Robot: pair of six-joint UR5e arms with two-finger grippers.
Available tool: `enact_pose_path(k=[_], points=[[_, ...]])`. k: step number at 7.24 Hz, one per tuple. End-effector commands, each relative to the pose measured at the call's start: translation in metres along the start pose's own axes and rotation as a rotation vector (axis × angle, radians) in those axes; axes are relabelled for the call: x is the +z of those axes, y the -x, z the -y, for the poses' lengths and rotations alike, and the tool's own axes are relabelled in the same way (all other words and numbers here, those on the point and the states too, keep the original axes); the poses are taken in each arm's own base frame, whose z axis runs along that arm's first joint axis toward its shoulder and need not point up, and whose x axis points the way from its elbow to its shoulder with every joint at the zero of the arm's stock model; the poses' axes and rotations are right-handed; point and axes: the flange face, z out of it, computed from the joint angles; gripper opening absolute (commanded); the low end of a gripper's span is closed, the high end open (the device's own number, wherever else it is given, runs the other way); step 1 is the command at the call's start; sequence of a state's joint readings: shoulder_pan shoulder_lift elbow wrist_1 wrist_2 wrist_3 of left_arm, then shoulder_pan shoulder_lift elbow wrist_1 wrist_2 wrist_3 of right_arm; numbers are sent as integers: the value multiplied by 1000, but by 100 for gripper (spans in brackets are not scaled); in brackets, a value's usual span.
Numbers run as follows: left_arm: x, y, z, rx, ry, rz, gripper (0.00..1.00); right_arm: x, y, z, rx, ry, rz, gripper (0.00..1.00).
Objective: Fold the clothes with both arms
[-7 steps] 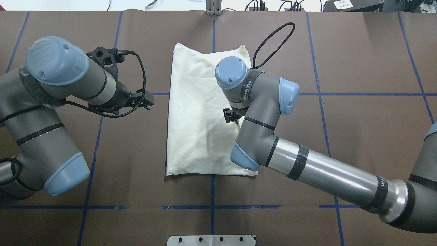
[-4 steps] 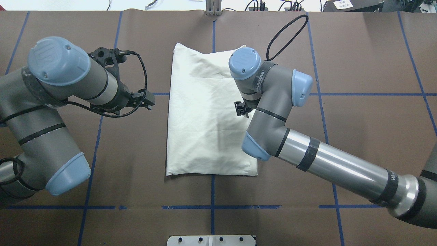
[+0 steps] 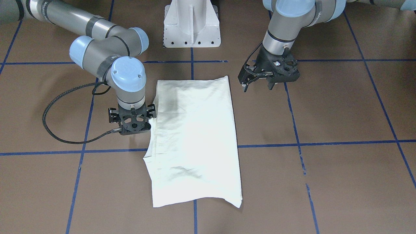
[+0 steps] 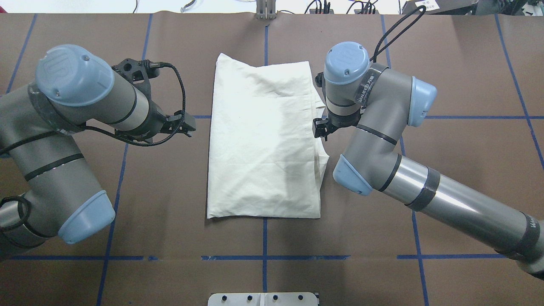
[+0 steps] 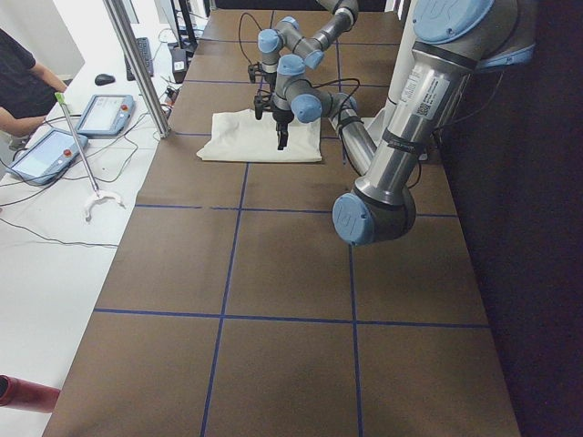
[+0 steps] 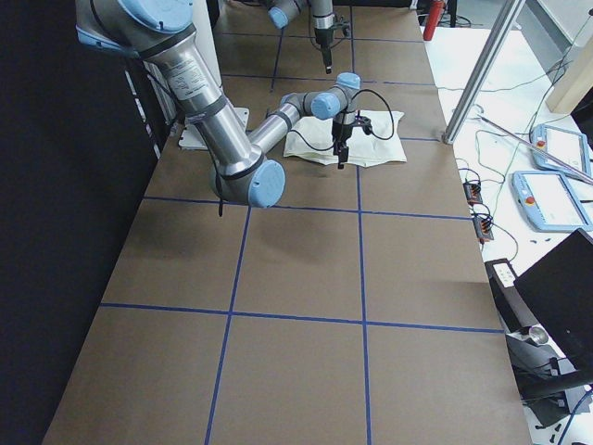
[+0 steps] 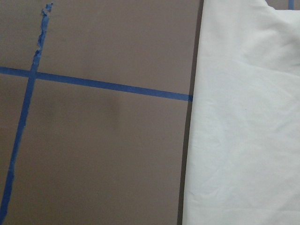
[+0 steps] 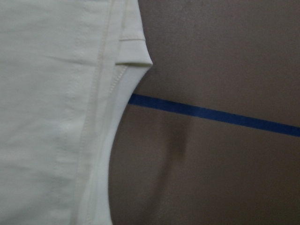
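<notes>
The clothes are one cream shirt, folded into a tall rectangle, plain side up, flat in the middle of the table. It also shows in the front view. My right gripper points straight down at the shirt's right edge, where a small flap sticks out. Its fingertips are under the wrist, and it is open and empty. The right wrist view shows only the shirt's hem beside bare table. My left gripper hangs open and empty, a short way off the shirt's left edge.
The white pedestal base stands at the robot's side of the table. A black cable loop trails from the right wrist. Blue tape lines cross the brown table. Beside the table's far edge are two tablets and a metal pole.
My right arm has swung from over the shirt's middle out to its right edge, uncovering the cloth. The left arm has barely shifted.
</notes>
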State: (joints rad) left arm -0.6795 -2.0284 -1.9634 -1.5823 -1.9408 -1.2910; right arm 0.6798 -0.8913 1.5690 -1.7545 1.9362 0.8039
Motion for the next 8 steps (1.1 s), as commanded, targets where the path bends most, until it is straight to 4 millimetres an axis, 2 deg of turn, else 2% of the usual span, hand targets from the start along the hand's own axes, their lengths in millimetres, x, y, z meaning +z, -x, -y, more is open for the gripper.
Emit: enact_pose_path(k=[1, 2, 4, 5, 6, 8], points=[[29, 2, -50, -134, 90, -85, 100, -55, 5, -24, 33, -50, 118, 100], [49, -1, -77, -238, 136, -120, 100, -72, 6, -32, 48, -70, 147, 100], [88, -18, -138, -426, 103, -80, 96, -86, 6, -43, 88, -64, 189, 100], [105, -22, -149, -475, 92, -54, 93, -92, 5, -48, 87, -67, 201, 100], [124, -24, -150, -492, 89, -22, 91, -93, 6, -49, 86, -68, 203, 100], [137, -31, -151, -495, 74, -10, 84, -93, 6, -49, 86, -68, 204, 100]])
